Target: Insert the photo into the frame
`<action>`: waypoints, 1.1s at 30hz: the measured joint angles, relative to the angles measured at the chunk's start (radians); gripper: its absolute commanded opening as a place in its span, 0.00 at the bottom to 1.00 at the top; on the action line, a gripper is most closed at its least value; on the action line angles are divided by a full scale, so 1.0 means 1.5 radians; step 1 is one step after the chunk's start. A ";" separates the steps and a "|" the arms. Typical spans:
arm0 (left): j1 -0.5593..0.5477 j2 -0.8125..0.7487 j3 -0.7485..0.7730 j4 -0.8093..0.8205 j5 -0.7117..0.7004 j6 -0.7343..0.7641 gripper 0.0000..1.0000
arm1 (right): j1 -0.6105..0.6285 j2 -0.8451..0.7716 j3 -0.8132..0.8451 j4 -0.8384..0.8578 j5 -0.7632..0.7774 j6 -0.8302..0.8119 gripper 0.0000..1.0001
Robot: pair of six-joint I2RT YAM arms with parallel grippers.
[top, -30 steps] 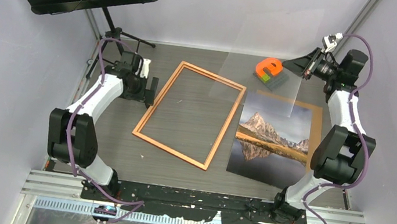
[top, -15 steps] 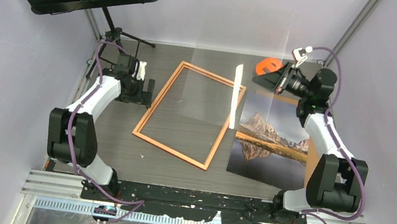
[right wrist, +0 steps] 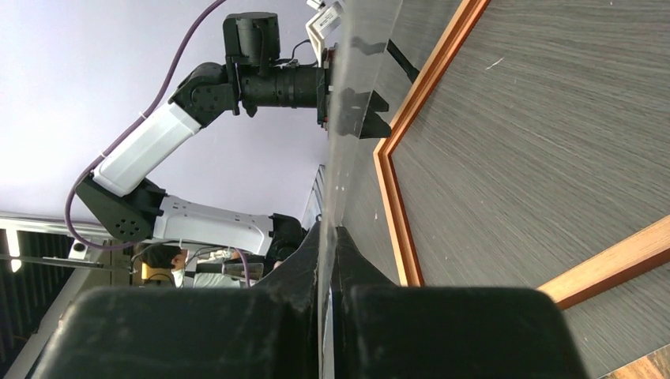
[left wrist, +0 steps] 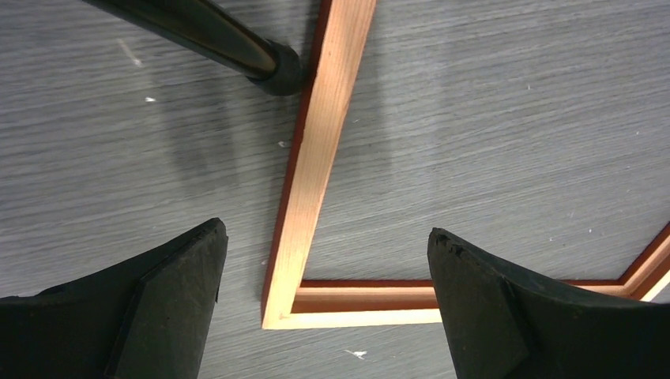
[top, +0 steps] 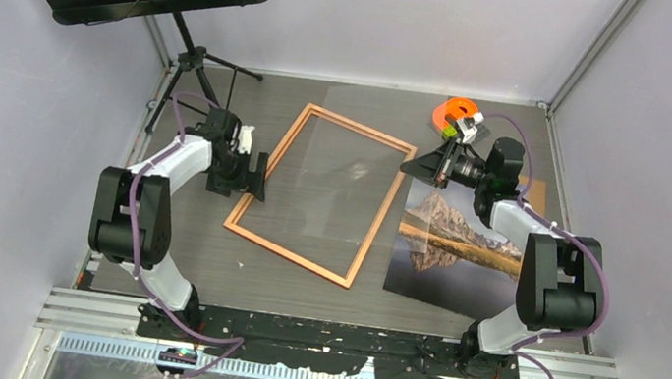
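Over the frame [top: 288, 255], clear sheet [top: 350, 180] in right gripper [top: 411, 167], photo [top: 452, 255] lying beside.

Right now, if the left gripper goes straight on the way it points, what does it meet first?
Most likely the frame: the left gripper points down at one of its corners, open jaws either side of the rail. Its height above the wood is unclear.

My top camera looks down from above and behind the bases on the whole table [top: 195, 249]. The left wrist camera hangs very near over one corner of the frame [left wrist: 316, 134]. The right wrist camera lies low, facing along a clear sheet [right wrist: 338, 174] toward the left arm [right wrist: 158, 142]. All three share the frame.
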 measured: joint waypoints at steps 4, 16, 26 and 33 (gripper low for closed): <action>0.000 0.015 -0.008 0.007 0.032 -0.012 0.93 | 0.009 0.004 0.000 -0.006 0.002 -0.018 0.06; 0.001 0.028 -0.047 0.043 0.121 -0.057 0.92 | 0.016 0.001 0.000 -0.110 0.019 -0.128 0.06; 0.004 -0.006 -0.104 0.094 0.194 -0.079 0.92 | 0.021 -0.010 -0.060 -0.071 0.038 -0.126 0.06; -0.003 -0.019 -0.134 0.103 0.252 -0.074 0.93 | 0.039 0.046 -0.071 0.080 0.039 -0.023 0.06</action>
